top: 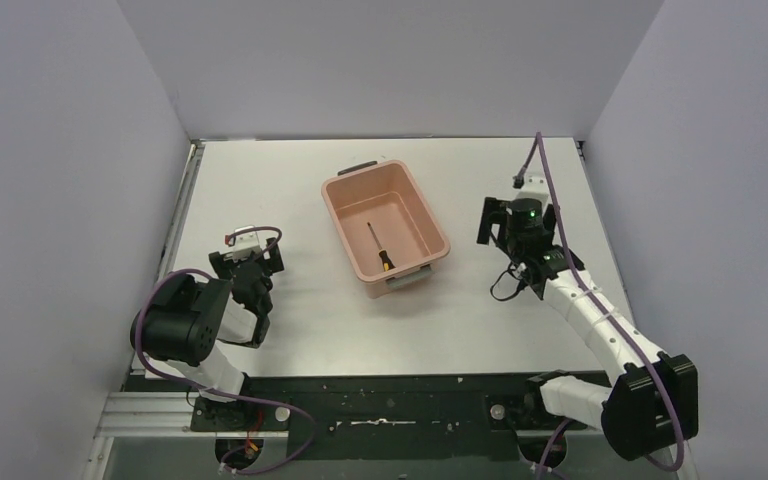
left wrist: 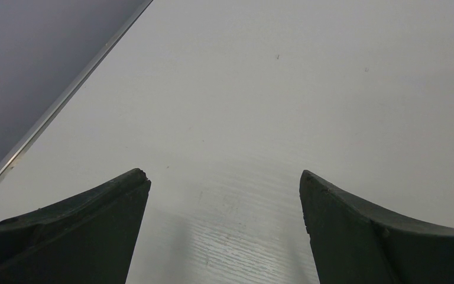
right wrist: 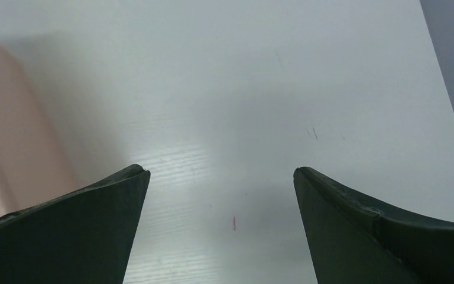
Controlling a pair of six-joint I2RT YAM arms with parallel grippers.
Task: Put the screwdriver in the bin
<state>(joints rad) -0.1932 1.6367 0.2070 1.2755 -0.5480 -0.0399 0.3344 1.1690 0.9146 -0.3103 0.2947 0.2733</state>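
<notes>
My left hand hangs wide open and empty over the table, well to the left of the bin. My right hand hangs just right of the bin, fingers spread fully, holding nothing. The screwdriver lies flat inside the bin, handle toward its near end.

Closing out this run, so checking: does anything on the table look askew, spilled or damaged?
Nothing stands out. The screwdriver lies flat inside the bin, which sits upright, just turned slightly on the table. The left tool and right tool are open and empty.
</notes>
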